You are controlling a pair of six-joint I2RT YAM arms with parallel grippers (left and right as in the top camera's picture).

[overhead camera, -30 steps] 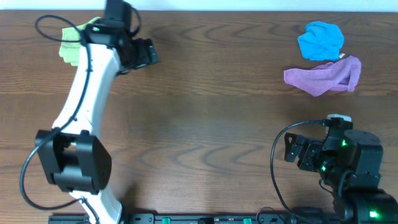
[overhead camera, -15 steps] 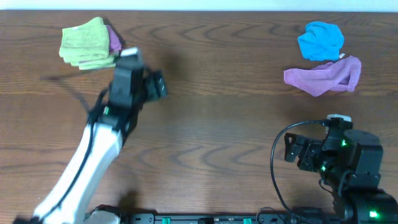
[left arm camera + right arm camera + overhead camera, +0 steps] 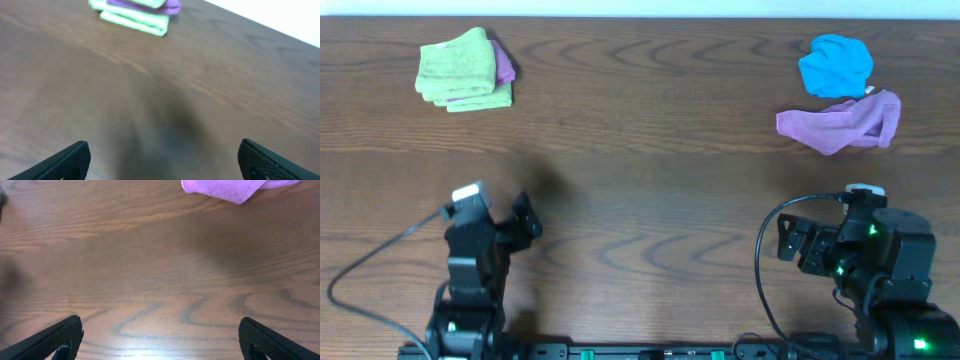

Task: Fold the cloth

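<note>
Tabletop (image 3: pixel 650 150): dark wood grain, carrying everything in view.

Left arm (image 3: pixel 475 265): sits at the near left edge, well apart from all the cloths. Right arm (image 3: pixel 865 260): sits at the near right edge, also away from the work.

The cloth (image 3: pixel 458 70): lime-green, at the far left corner of the tabletop. It lies as a compact, layered rectangle with several edges stacked along its near side. The left wrist view shows the same green layers (image 3: pixel 135 20). No tag is visible.

Loose purple cloth (image 3: pixel 840 120): crumpled at the far right. Blue cloth (image 3: pixel 835 65): bunched just behind it, the two touching or nearly so. Neither is folded.

Small purple cloth (image 3: pixel 504 62): peeks out at the green stack's right side. I cannot tell whether it is tucked between the layers or only pressed against them.

Left fingers (image 3: pixel 70 157): spread wide, holding nothing, bare wood between them. Right fingers (image 3: pixel 60 337): likewise spread apart and holding nothing, with the loose purple cloth at the top of their view.

My read is that the fold looks complete, with the green towel set down and released. At most, the slightly uneven layer edges are left to square up.
</note>
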